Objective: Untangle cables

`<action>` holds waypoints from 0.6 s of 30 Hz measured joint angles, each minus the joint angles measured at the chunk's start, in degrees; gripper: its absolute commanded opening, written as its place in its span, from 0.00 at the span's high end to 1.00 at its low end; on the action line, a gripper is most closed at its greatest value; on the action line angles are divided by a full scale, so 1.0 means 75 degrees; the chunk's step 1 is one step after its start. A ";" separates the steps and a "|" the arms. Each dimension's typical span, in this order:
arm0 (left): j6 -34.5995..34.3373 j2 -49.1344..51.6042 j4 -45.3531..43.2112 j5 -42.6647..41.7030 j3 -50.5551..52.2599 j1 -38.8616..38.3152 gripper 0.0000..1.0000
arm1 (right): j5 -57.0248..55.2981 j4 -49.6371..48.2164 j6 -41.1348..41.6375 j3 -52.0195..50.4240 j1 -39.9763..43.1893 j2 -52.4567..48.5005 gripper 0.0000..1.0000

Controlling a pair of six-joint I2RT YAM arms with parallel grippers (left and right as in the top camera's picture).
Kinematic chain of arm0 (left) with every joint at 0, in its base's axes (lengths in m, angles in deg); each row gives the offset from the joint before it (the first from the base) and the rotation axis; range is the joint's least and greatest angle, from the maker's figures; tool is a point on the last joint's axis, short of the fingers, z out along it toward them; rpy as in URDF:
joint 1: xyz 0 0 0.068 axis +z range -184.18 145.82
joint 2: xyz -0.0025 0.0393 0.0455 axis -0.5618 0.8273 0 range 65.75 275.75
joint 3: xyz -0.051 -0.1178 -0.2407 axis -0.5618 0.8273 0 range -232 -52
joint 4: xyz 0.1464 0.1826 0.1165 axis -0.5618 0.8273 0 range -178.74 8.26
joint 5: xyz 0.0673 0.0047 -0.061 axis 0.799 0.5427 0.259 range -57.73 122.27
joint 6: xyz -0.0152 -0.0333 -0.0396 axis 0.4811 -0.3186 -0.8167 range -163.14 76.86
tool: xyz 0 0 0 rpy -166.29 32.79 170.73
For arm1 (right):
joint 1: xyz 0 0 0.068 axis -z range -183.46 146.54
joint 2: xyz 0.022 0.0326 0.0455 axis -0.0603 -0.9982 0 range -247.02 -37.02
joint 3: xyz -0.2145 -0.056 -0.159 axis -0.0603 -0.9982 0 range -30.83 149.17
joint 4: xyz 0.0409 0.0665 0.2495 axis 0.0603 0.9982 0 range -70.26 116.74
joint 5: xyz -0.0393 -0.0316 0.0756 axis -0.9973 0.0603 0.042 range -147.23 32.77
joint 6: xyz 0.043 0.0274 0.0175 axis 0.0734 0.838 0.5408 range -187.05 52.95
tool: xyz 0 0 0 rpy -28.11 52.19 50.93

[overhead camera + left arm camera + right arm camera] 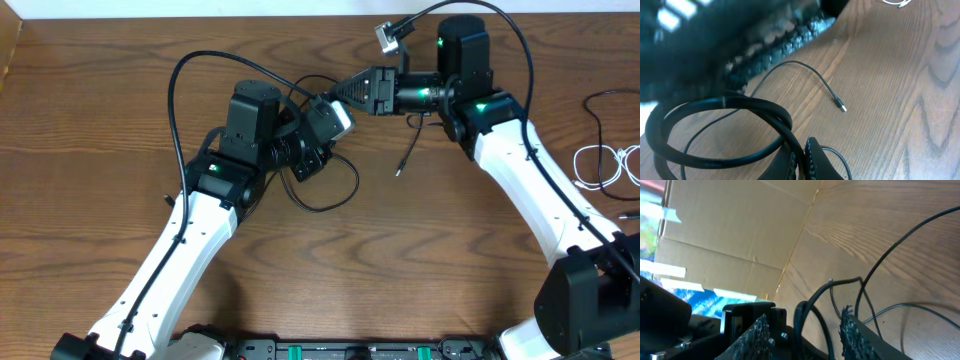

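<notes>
**A:** How is the left gripper [318,152] set?

**B:** It is closed tight, well above the table [120,100], with a loop of black cord [322,208] curling out beneath it. The wrist view is dim there, so I can't tell whether the cord is pinched.

**A:** And the right gripper [804,316]?

**B:** It is just beside the left one, jaws partly apart, with dark strands crossing the gap.

**A:** Where does the cord end?

**B:** Its plug [842,107] lies flat on the wood between the arms, apart from both grippers. A white cord [600,165] lies coiled near the table's right edge, well apart.
</notes>
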 measured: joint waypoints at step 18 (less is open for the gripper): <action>0.0000 0.0000 -0.0003 -0.0017 -0.0003 0.0000 0.75 | -0.0554 0.0589 -0.0530 -0.0003 -0.0236 0.0012 0.99</action>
